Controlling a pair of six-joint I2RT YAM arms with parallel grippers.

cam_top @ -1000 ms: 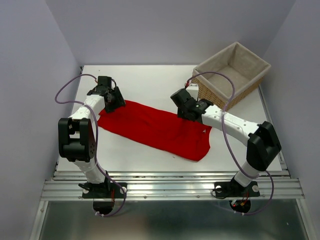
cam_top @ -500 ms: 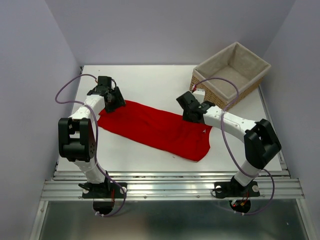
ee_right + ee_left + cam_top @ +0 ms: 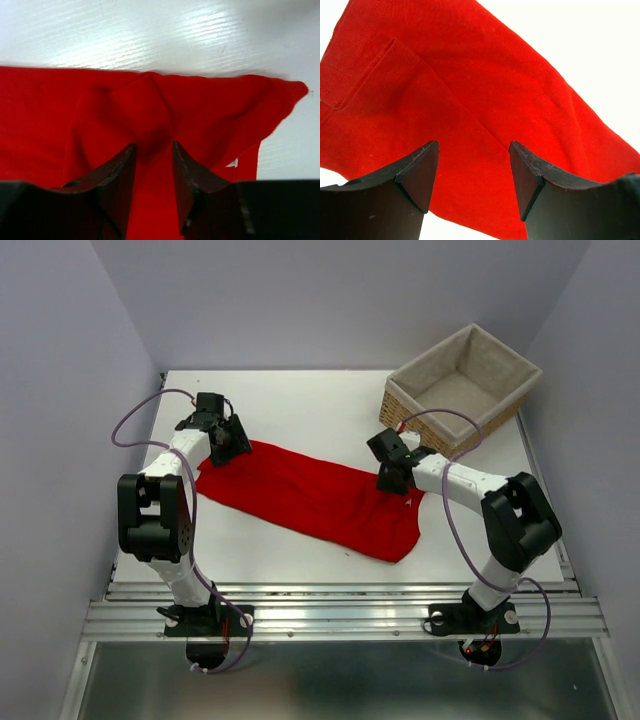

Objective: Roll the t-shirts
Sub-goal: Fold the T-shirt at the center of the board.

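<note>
T-shirt (image 3: 310, 498) lies flat, slanted across the tabletop (image 3: 300, 400). Left pincer (image 3: 473, 145) is released over its left end, probably to anchor it. Right pincer (image 3: 153, 145) is part-open astride a raised fold at the far right corner, my likely roll start.

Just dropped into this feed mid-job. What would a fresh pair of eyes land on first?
The red t-shirt lies folded into a long band, slanting across the white table. One arm works each end: the left gripper is open over the far-left end, and the right gripper straddles a raised pucker at the right end, grip unclear. A lined wicker basket stands at the far right corner.
</note>
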